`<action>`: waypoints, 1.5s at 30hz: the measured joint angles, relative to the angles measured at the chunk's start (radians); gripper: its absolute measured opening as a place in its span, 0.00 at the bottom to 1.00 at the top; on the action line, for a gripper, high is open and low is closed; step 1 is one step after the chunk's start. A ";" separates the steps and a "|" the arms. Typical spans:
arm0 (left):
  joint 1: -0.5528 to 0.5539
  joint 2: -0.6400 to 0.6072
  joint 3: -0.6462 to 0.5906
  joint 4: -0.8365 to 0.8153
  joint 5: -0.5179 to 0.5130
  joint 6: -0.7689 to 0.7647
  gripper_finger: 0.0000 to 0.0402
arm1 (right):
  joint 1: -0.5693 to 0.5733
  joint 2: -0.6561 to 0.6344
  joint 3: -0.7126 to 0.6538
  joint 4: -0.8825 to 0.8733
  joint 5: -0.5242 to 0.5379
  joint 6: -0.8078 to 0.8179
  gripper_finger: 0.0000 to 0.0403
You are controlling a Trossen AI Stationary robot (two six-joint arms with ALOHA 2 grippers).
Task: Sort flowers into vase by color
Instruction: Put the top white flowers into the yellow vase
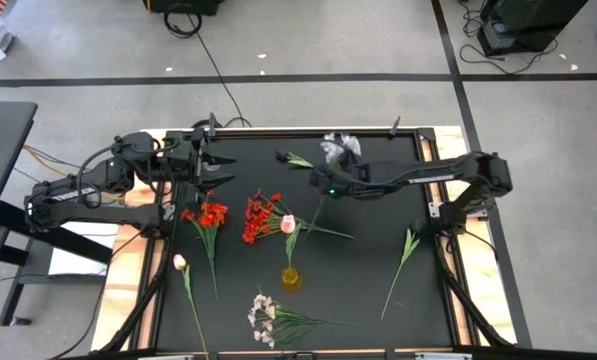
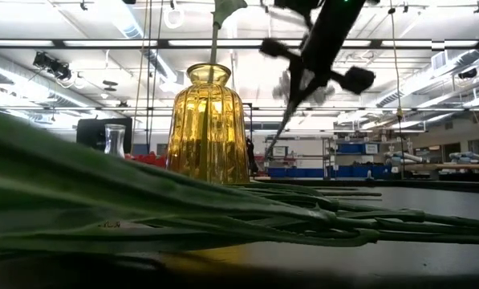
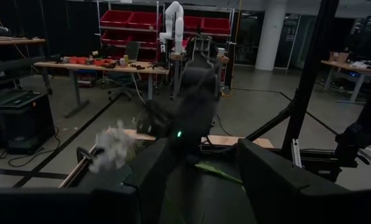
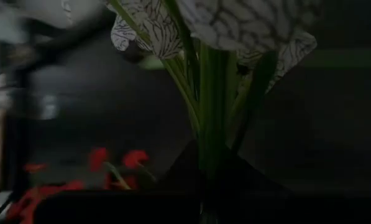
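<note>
1. Pinched by its green stems between the pressed-in jaws of the right gripper [image 1: 321, 186]: a white flower [image 1: 338, 147] with veined petals, lifted clear of the table [image 1: 378, 300], beyond the yellow vase [image 1: 291, 277] and a little to its right in the high view
2. Hanging from that grip, a thin stem slanting down towards the vase, apart from the vase mouth
3. Standing in the vase already: one pink tulip [image 1: 288, 224], stem leaning so the bud sits beyond the vase
4. Lying flat just beyond the vase and to its left: a red cluster [image 1: 261, 215], close beside the tulip bud
5. Farther left of the vase: a second red cluster [image 1: 210, 213], stem pointing back towards the near edge
6. Well left of the vase, near the table's edge: another pink bud [image 1: 179, 262] on a long stem
7. On the near side of the vase, slightly left: a white-lilac spray [image 1: 265, 318], green stems fanning to the right
8. Right of the vase, well apart: a bare leafy stem [image 1: 403, 255] lying slantwise; a second leafy sprig [image 1: 296, 158] far beyond the vase
9. Waiting far beyond the vase and to its left, above the second red cluster: the left gripper [image 1: 218, 168], jaws half open, holding nothing
</note>
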 joint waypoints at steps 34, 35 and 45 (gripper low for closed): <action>0.000 0.000 0.000 0.000 0.000 0.000 0.49 | 0.351 -0.277 0.001 0.566 -0.279 -1.443 0.05; 0.000 0.000 0.000 0.000 0.000 0.000 0.49 | 0.355 -0.260 0.001 0.607 -0.321 -1.448 0.05; 0.000 0.000 0.000 0.000 0.000 0.000 0.49 | 0.404 -0.056 0.001 0.944 -0.554 -1.574 0.05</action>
